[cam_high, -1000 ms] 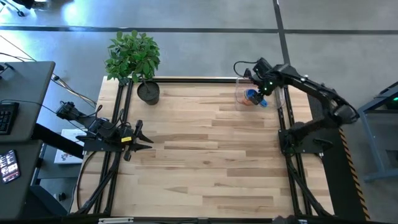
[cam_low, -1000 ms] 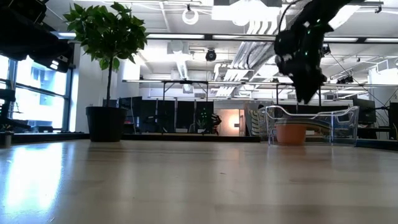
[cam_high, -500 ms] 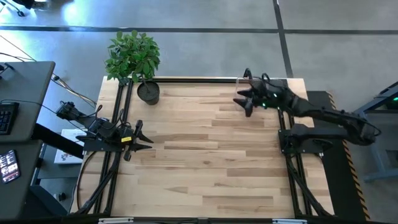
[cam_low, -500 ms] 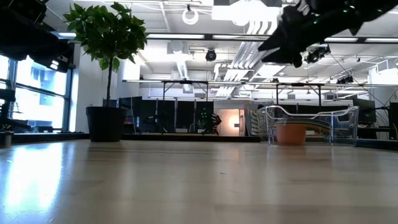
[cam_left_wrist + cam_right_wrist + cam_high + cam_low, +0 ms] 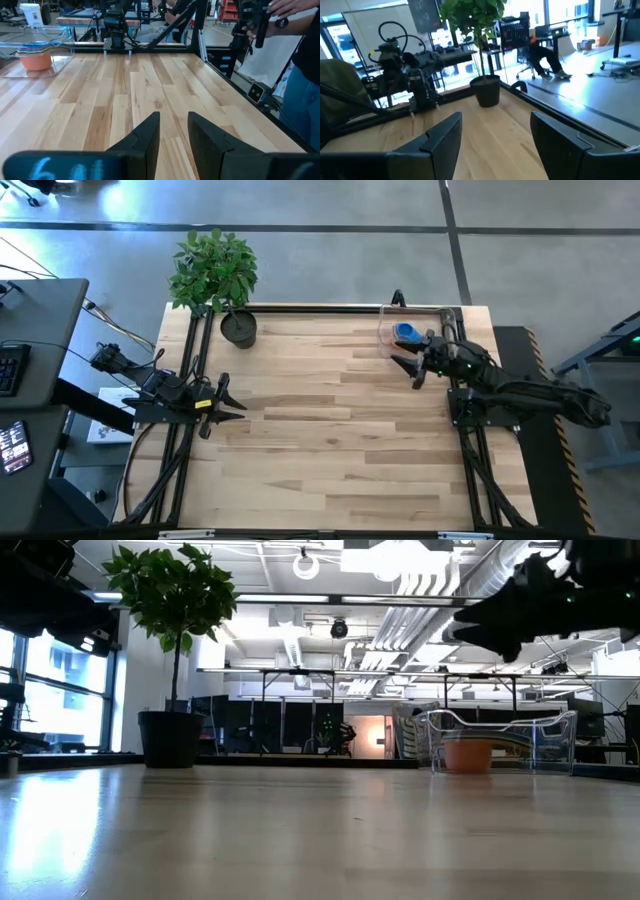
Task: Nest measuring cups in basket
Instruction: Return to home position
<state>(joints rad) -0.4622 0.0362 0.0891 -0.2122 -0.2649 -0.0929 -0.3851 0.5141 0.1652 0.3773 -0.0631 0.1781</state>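
The clear basket [image 5: 430, 320] stands at the table's far right corner. Measuring cups sit nested inside it: from above a blue cup [image 5: 406, 333] shows. The low view [image 5: 467, 754] and the left wrist view [image 5: 34, 56] show an orange outer cup, with coloured rims stacked in it in the wrist view. My right gripper [image 5: 405, 370] hovers open just nearward of the basket, above the table, pointing level toward the table's left, with nothing between its fingers [image 5: 445, 135]. My left gripper [image 5: 235, 398] waits at the table's left edge, a narrow gap between its bare fingers [image 5: 150, 130].
A potted plant in a black pot [image 5: 238, 328] stands at the far left corner. Dark frame rails [image 5: 455, 430] run along the table's left and right sides. Bare wood [image 5: 330, 430] fills the middle. A person's hand and leg show beyond the table [image 5: 300, 75].
My right gripper has tipped up from pointing down into the basket to level, its fingertips coming out of the basket. It has drawn back toward the table's near edge. The cups stay nested in the basket.
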